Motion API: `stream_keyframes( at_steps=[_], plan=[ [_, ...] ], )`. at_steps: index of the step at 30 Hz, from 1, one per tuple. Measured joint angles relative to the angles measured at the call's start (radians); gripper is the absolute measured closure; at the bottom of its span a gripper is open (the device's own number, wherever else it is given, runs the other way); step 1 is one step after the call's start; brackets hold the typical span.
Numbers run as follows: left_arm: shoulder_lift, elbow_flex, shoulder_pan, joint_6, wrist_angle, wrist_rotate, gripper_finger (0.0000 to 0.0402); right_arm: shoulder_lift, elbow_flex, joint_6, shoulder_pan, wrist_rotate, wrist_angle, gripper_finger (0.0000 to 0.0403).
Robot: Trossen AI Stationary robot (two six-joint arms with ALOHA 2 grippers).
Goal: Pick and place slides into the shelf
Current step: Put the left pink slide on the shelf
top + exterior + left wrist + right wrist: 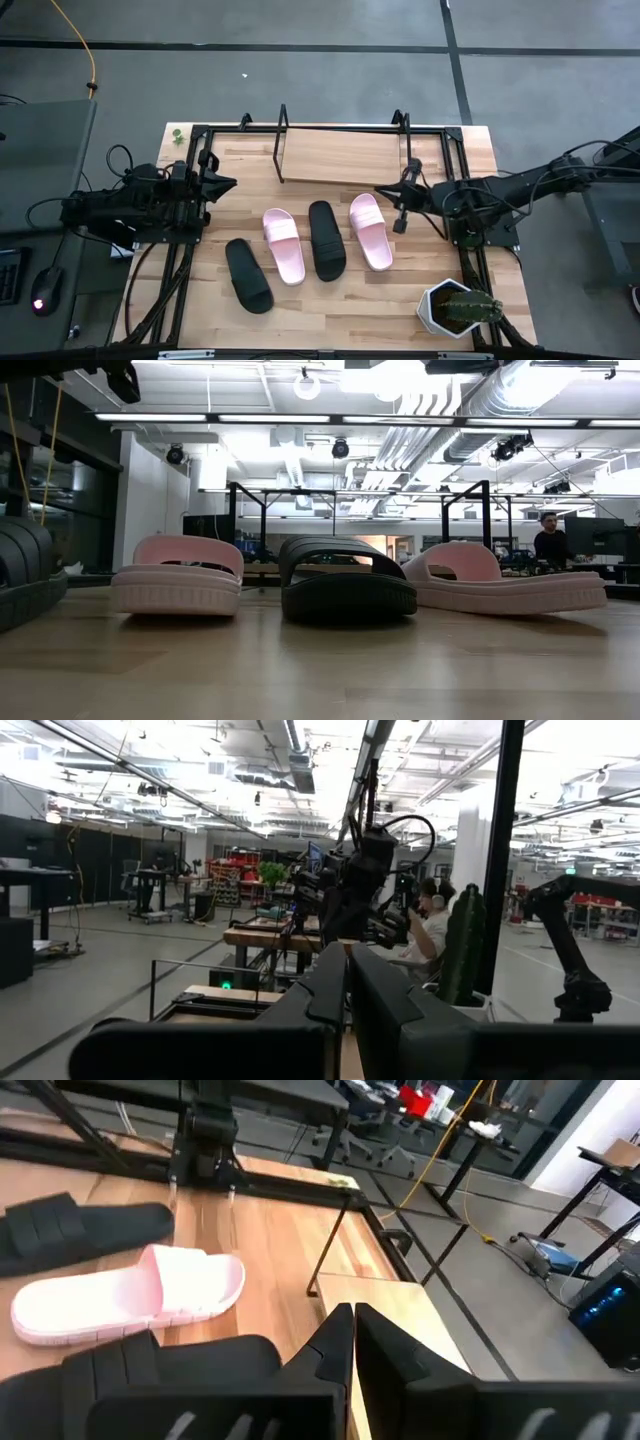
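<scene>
Four slides lie soles down in a row on the wooden table: a black one [248,276], a pink one [283,245], a black one [326,240] and a pink one [369,230]. Behind them stands the shelf [340,155], a light board in a black wire frame. My left gripper [228,184] is shut and hovers at the table's left side. My right gripper [383,190] is shut too, above the right pink slide's far end, near the shelf's front right corner. In the right wrist view, its fingers [352,1345] point over the shelf board [400,1315].
A potted cactus in a white pot [458,308] stands at the near right corner. The black table frame [190,150] runs along the table's sides and back. Bare wood lies in front of the slides. Beyond the table, a person [548,535] shows in the low view.
</scene>
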Motion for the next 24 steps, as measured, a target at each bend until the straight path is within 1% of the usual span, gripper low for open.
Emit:
stream_keyframes(
  at_steps=[4,11,18,24],
  plan=[
    [0.0,0.0,0.0,0.0,0.0,0.0,0.0394,0.026,0.001,0.004,0.0,0.011,-0.045,0.0398],
    [0.0,0.0,0.0,0.0,-0.001,0.0,0.0394,0.072,0.001,0.023,0.027,0.093,-0.123,0.0398],
    [0.0,0.0,0.0,0.0,-0.004,0.0,0.0394,0.082,0.001,-0.025,0.076,0.112,-0.153,0.0398],
    [0.0,0.0,0.0,0.0,-0.004,0.0,0.0394,0.092,0.001,-0.028,0.106,0.112,-0.151,0.0398]
  ],
)
